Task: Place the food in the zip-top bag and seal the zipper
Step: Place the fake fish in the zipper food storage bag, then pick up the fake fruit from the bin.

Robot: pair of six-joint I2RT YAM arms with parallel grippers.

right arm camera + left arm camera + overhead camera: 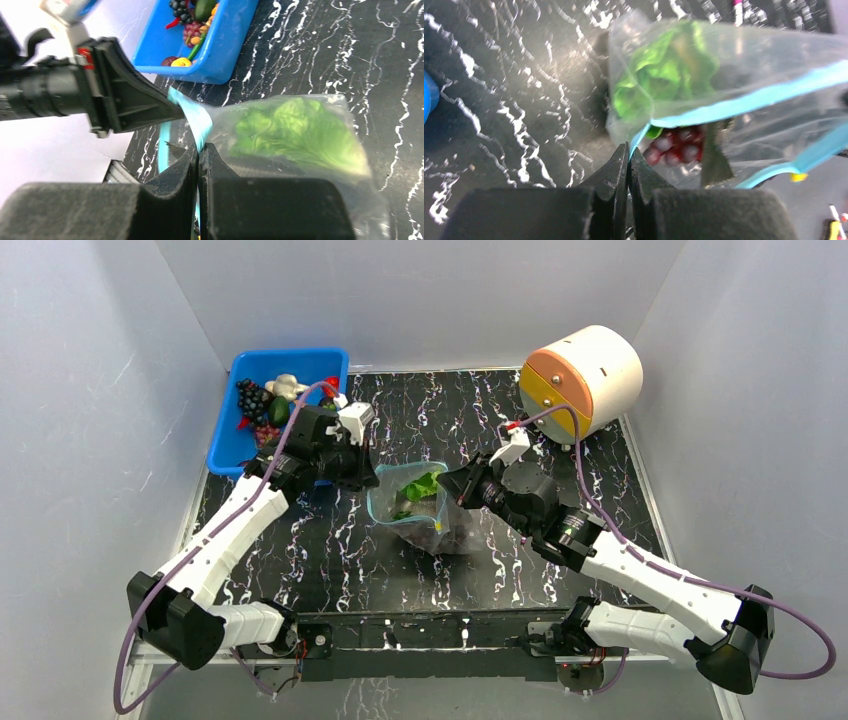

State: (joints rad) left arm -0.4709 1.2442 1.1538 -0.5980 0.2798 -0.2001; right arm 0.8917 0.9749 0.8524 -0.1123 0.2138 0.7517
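Observation:
The clear zip-top bag (415,508) sits mid-table, its mouth held up between both arms. Inside it are the green lettuce head (420,487) and the dark purple grape bunch (447,532). The lettuce (664,75) and grapes (674,147) also show through the plastic in the left wrist view; the lettuce (295,130) shows in the right wrist view. My left gripper (629,150) is shut on the teal-blue zipper (744,102) at one end of the mouth. My right gripper (199,150) is shut on the zipper (192,117) at the other end. The mouth gapes between them.
A rigid blue bin (250,445) at the back left holds several other toy foods, also seen in the right wrist view (220,50). A cream and orange cylinder (585,375) lies at the back right. White walls enclose the black marbled table (330,550).

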